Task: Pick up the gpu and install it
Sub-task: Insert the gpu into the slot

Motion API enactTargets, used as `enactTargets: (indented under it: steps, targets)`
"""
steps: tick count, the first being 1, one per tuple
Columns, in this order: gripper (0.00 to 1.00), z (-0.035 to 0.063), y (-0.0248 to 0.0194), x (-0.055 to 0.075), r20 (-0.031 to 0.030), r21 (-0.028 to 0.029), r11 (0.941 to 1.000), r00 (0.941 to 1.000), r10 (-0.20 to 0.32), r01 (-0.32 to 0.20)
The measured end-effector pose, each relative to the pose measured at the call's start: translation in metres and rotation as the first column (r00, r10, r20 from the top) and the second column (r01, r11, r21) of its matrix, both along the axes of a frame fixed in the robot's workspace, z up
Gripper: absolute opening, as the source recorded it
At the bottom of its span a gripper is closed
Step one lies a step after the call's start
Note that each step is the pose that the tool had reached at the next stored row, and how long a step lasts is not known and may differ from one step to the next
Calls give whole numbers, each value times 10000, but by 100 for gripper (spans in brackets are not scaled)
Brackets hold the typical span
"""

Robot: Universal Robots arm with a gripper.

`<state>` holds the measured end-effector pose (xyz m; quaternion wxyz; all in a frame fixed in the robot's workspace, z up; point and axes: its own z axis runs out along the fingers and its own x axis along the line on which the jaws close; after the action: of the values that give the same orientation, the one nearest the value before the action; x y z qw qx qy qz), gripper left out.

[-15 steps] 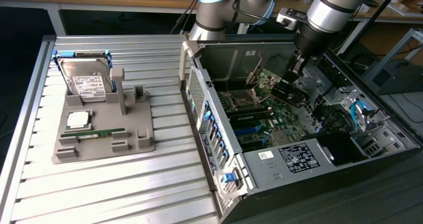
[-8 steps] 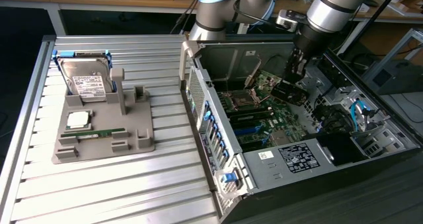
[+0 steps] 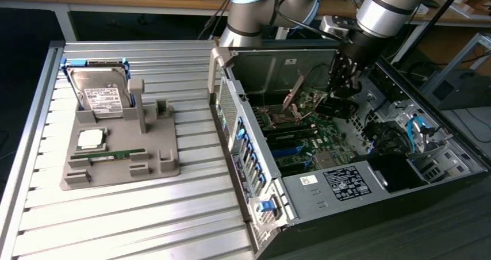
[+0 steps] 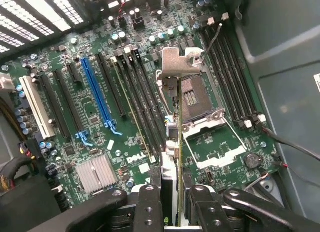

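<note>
Gripper (image 4: 172,204) is closed on the gpu (image 4: 179,157), which is seen edge-on between the fingers (image 4: 147,207) as a thin blade with a pale metal bracket at its far end. Inside the open case (image 3: 245,107), the gpu is held above the motherboard (image 4: 90,122), just beside the CPU socket (image 4: 192,99).

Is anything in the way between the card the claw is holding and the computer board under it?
Nothing visible blocks it. The claw grips the gpu edge-on inside the open computer case, hanging above the green motherboard. Below the card are open slots and the metal processor socket, with no loose thing lying across them.
</note>
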<state>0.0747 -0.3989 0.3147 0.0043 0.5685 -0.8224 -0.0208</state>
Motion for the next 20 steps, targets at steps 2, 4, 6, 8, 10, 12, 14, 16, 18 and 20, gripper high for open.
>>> enactTargets:
  steps: [2,4,6,8,10,12,14,16,18,20]
  targets:
    - [27,0,0,0,0,-6,10000,10000,97,-97]
    - [27,0,0,0,0,-11,9998,9998,190,-190]
    - [27,0,0,0,0,-16,9996,9996,294,-294]
    - [27,0,0,0,-1,-25,9991,9991,433,-433]
    - [27,0,0,0,-1,-36,9985,9985,547,-547]
    - [27,0,0,0,-2,-52,9979,9979,653,-653]
    - [27,1,-5,-1,-5,-83,9968,9968,794,-794]
    - [27,0,-13,-2,-5,-89,9962,9962,865,-865]
    - [27,0,-23,-3,-5,-94,9953,9954,962,-962]
    - [27,0,-27,-5,-6,-96,9947,9948,1019,-1019]
